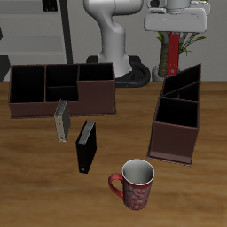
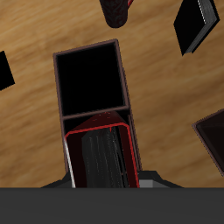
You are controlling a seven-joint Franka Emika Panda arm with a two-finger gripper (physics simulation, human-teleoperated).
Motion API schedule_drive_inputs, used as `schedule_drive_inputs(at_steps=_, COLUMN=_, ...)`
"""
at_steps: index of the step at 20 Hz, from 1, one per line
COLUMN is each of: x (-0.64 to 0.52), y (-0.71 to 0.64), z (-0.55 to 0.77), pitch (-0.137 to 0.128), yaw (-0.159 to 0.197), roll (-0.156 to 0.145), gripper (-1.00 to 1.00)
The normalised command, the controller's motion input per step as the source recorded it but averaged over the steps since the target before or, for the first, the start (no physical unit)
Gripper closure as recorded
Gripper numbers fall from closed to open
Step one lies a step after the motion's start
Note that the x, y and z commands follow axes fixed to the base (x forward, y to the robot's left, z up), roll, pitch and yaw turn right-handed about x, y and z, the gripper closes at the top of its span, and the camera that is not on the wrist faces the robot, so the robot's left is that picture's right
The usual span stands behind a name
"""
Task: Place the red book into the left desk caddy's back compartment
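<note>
We see the gripper [image 1: 175,34] at the upper right of the exterior view, closed on the top of the red book [image 1: 175,46], which hangs upright from it above the back end of the right desk caddy. That caddy is a dark brown open-top box with a matte, board-like surface; its side walls slope up toward the rear, and inner dividers split it into sections. In the exterior view the sections we can see into look dark and hold nothing; the book's lower end shows above the rear wall, and we cannot tell whether it has entered the back compartment [image 1: 185,86].

In the wrist view the red book [image 2: 101,157] is seen end-on as a slim red frame around a darker ribbed middle, sitting over the caddy's narrow section, while the larger square section beyond the cross divider is black and bare.

At the upper left of the exterior view stands a wide brown caddy [image 1: 61,90], low and long, with four open sections, all dark inside. Just in front of it, on the wood-grain table [image 1: 35,177], a grey book [image 1: 61,121] and a black book [image 1: 85,147] stand on edge, near each other but apart. A red and white patterned mug [image 1: 135,184] stands upright at the lower middle, its round mouth open and grey inside
</note>
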Motion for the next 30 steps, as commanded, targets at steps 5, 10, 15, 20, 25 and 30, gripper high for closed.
schedule_drive_inputs(at_steps=5, x=0.06, y=0.15, z=-0.15, pitch=0.029, yaw=-0.007, roll=0.017, gripper=1.0)
schedule_drive_inputs(at_steps=10, x=0.09, y=0.18, z=-0.12, pitch=0.032, yaw=-0.028, roll=-0.004, gripper=1.0)
schedule_drive_inputs(at_steps=15, x=0.05, y=0.21, z=-0.11, pitch=0.022, yaw=0.026, roll=0.035, gripper=1.0)
schedule_drive_inputs(at_steps=20, x=0.04, y=0.11, z=-0.06, pitch=0.005, yaw=-0.002, roll=0.004, gripper=1.0)
schedule_drive_inputs(at_steps=25, x=0.1, y=0.02, z=-0.13, pitch=0.032, yaw=-0.004, roll=-0.001, gripper=1.0)
schedule_drive_inputs(at_steps=30, x=0.03, y=0.02, z=-0.1, pitch=0.014, yaw=-0.006, roll=0.005, gripper=1.0)
